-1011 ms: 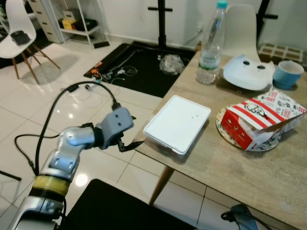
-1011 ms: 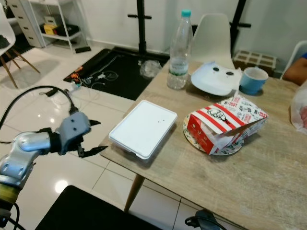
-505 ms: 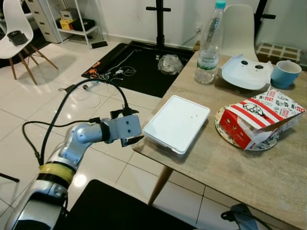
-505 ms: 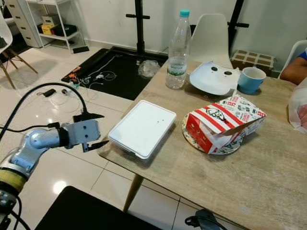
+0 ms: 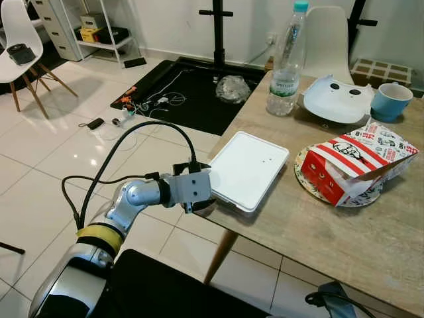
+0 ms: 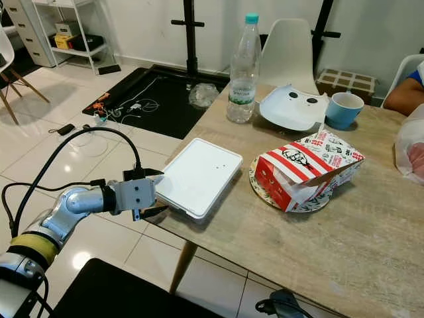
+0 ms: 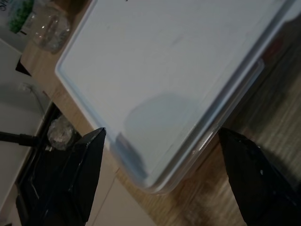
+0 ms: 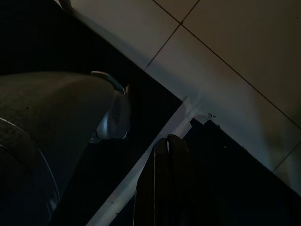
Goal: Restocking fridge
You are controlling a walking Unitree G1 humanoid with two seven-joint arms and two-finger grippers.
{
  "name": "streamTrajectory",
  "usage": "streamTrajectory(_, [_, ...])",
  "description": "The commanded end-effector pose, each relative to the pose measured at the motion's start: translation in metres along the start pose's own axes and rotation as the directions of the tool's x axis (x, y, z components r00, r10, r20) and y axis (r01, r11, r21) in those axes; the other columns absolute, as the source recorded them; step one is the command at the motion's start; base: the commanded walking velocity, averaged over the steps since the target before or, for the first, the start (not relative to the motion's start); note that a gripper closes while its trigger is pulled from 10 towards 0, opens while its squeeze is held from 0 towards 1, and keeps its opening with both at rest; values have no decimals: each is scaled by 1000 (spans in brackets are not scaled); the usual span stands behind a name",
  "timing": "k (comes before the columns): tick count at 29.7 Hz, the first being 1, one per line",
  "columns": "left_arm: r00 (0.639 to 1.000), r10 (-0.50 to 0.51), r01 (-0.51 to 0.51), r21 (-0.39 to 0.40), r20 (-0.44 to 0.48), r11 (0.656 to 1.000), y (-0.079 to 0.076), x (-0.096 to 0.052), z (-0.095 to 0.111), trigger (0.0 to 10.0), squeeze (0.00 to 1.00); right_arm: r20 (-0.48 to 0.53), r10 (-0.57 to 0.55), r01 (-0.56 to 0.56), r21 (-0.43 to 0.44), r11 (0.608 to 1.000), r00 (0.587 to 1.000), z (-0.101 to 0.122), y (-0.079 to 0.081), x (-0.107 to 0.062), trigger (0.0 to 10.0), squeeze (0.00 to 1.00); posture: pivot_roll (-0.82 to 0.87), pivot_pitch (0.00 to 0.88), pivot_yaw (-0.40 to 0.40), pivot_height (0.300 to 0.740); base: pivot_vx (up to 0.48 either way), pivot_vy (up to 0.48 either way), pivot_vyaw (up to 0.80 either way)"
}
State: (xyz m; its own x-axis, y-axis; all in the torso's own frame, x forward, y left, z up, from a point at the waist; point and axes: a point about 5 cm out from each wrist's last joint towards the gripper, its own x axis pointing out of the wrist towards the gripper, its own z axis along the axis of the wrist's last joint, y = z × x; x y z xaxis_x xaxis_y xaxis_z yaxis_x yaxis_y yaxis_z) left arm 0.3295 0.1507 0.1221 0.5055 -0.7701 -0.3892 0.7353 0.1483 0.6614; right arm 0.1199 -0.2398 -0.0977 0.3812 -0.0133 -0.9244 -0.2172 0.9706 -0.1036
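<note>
Container (image 5: 246,169): flat, rectangular, white lid with rounded corners over a clear base; lid closed. It is being kept flat on the table's near-left corner, one corner lying between the spread fingers (image 7: 84,162) of the left gripper (image 5: 204,196).

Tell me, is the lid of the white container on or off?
On. The flat white lid covers the white container fully, seated over its clear base in the left wrist view.

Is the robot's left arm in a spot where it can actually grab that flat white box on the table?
Probably yes. The left gripper is at the near corner of the white container, fingers open to either side of its edge, both above the height of the table. Nothing stands between them.
</note>
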Motion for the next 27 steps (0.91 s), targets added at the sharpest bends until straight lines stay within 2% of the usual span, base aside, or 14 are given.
streamTrajectory(1, [1000, -8, 8, 23, 10, 1000, -4, 10, 3, 10000, 0, 0, -4, 4, 14, 1000, 1000, -1, 1, 0, 10000, 0, -70, 0, 30, 740, 0, 0, 0])
streamTrajectory(9, [1000, 3, -3, 52, -7, 999, -5, 16, 1, 10000, 0, 2, -7, 7, 16, 1000, 1000, -1, 0, 0, 10000, 0, -76, 0, 31, 740, 0, 0, 0])
streamTrajectory(10, [1000, -14, 14, 48, -12, 999, -7, 17, 0, 9686, 0, 2, -8, 8, 15, 1000, 1000, -1, 0, 0, 10000, 0, -77, 0, 28, 740, 0, 0, 0])
streamTrajectory(12, [999, -30, 32, 48, -25, 998, -8, 18, -1, 10000, 0, 3, -10, 9, 15, 1000, 1000, 0, -1, 0, 10000, 0, -77, 0, 28, 740, 0, 0, 0])
streamTrajectory(13, [999, -41, 43, 49, -33, 998, -10, 18, -3, 5569, 0, 4, -11, 11, 15, 1000, 1000, 0, -1, 0, 10000, 0, -77, 0, 28, 740, 0, 0, 0])
streamTrajectory(14, [998, -50, 52, 42, -36, 998, -10, 19, -3, 2745, 0, 5, -12, 12, 15, 1000, 1000, 0, -1, 0, 10000, 0, -80, 0, 29, 740, 0, 0, 0])
streamTrajectory(15, [998, -50, 52, 42, -36, 998, -10, 19, -3, 2745, 0, 5, -12, 12, 15, 1000, 1000, 0, -1, 0, 10000, 0, -80, 0, 29, 740, 0, 0, 0])
streamTrajectory(16, [998, -60, 61, 28, -37, 998, -11, 19, -4, 0, 0, 6, -13, 13, 15, 1000, 1000, 1, -2, 0, 10000, 0, -80, 0, 29, 740, 0, 0, 0])
streamTrajectory(27, [997, -67, 67, 20, -36, 998, -13, 23, -4, 0, 0, 9, -17, 16, 17, 1000, 1000, 1, -3, 0, 10000, 0, -83, 0, 25, 740, 0, 0, 0])
